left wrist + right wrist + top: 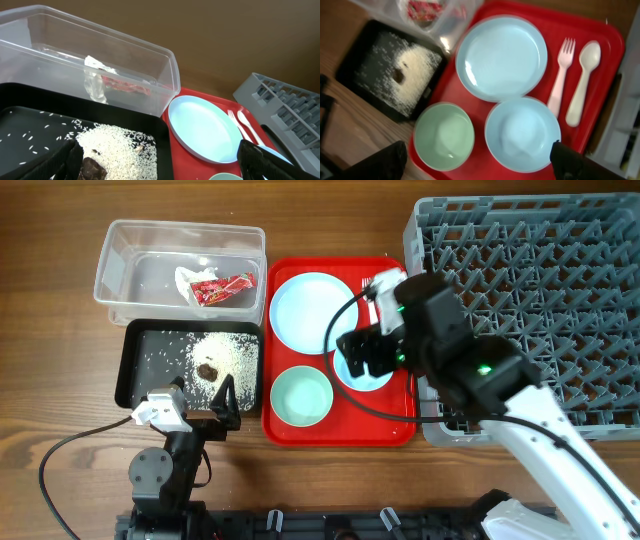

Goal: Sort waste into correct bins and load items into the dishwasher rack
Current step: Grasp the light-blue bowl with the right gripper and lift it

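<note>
Your left gripper hangs at the 6 o'clock edge of the black tray. Its fingers are spread wide in the left wrist view, with nothing held between them. It doesn't touch the tray.

Your right gripper is over the red tray, above the light blue bowl. Its fingers are also wide apart, gripping nothing.

Waste:
- The red wrapper and crumpled white paper lie touching inside the clear tub, at 10 o'clock from the red tray.
- The rice is spread in the black tray, just at 6 o'clock of the tub. It is heaped toward the 3 o'clock side, with loose grains toward 9.
- The brown lump sits on the heap.

Items, all on the red tray:
- The light blue plate is at 11 o'clock.
- The pale green bowl is at 7 o'clock, upright.
- The light blue bowl is at 4 o'clock, just beside the plate and the green bowl.
- The white fork and spoon are at 1 o'clock. They lie side by side with their heads toward 12, the fork nearer the plate.

The dishwasher rack sits at 3 o'clock of the red tray, its wall right against the tray edge. All of it rests on a wooden table.
</note>
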